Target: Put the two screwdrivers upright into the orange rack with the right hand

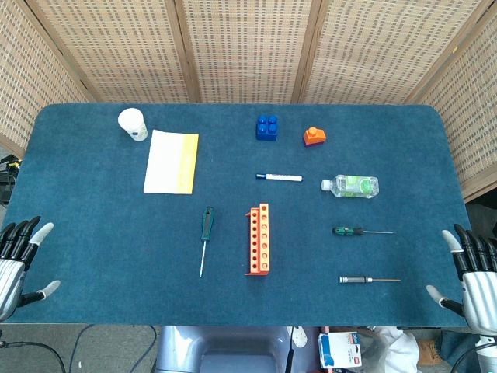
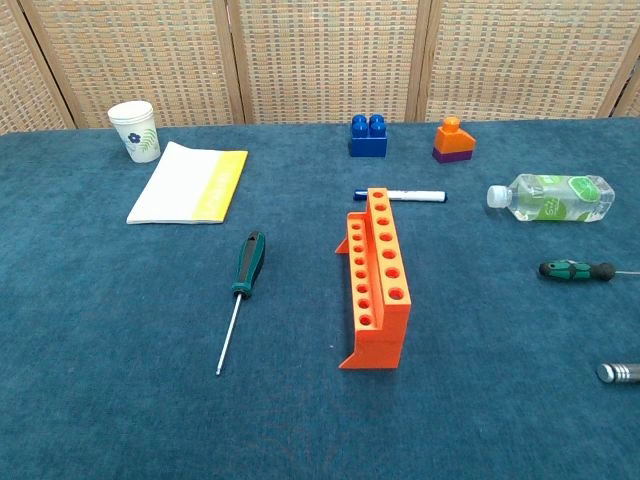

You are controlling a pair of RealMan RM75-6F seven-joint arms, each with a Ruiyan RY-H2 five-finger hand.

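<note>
The orange rack (image 2: 377, 281) stands mid-table with every hole bare; a green-handled screwdriver (image 2: 243, 293) lies flat to its left (tip toward me), another (image 2: 578, 270) lies right.

No legible text anywhere. Bottle (image 2: 555, 197) label green, print too small to read. Cup (image 2: 134, 130) shows only a flower motif.

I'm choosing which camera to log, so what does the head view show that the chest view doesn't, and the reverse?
Only the head view shows the left hand and right hand, both empty with fingers apart, plus the full silver-handled driver.

Only the chest view shows the cup's flower print and the orange block's purple base.

Both show the orange rack, the green-handled screwdriver, bottle, marker and notepad.
</note>
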